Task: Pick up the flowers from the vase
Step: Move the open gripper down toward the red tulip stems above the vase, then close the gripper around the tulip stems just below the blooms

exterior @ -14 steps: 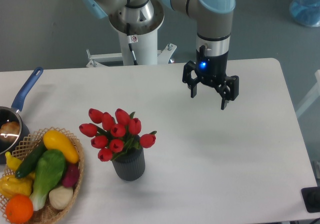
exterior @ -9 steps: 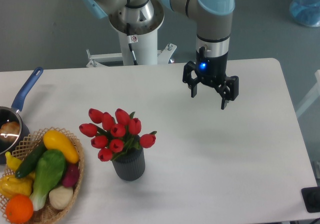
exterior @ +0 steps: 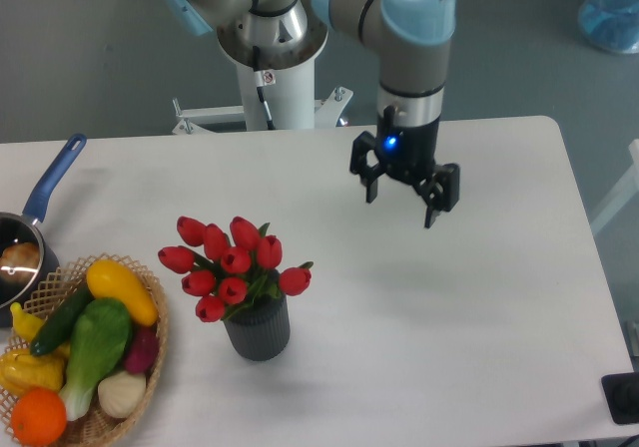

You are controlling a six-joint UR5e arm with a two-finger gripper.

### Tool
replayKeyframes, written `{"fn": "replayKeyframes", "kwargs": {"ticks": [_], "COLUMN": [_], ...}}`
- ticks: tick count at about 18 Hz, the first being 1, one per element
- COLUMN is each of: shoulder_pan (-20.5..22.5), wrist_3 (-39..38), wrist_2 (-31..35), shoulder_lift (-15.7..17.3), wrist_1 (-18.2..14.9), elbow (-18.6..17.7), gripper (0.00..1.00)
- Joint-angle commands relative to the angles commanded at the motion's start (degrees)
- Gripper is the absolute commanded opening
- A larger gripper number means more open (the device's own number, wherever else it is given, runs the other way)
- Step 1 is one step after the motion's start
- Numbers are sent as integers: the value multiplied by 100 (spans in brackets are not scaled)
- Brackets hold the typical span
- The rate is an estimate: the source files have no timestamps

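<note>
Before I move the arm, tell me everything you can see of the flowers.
The flowers are a bunch of about nine red tulip buds with green leaves, and look artificial. They stand upright in the dark ribbed vase, spreading wider than its mouth; stems are hidden inside. Only the vase touches them. The basket sits to their left, and the open gripper hangs apart, up and right.

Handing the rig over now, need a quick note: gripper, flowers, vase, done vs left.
Gripper: jaws open, empty, hanging above the table, up and to the right of the bunch in the camera view.
Flowers: red tulips seated in the vase, untouched.
Vase: dark grey, ribbed, upright on the white table, just right of the wicker basket.
Done: nothing grasped yet.
Left: bring the gripper over the bunch, lower, close on the flowers, lift them clear of the vase.
</note>
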Motion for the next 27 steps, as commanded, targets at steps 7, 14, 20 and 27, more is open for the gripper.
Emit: {"fn": "replayKeyframes", "kwargs": {"ticks": [7, 14, 20, 27], "shoulder_pan": [-423, -388, -414, -449], "wrist_3": [-97, -88, -228, -237], "wrist_2": [-745, -2336, -3189, -3507], "shoulder_lift": [-202, -290, -334, -606], "wrist_1": [246, 238, 238, 492], "elbow": [-27, -26, -26, -26], "gripper": [100, 100, 100, 100]}}
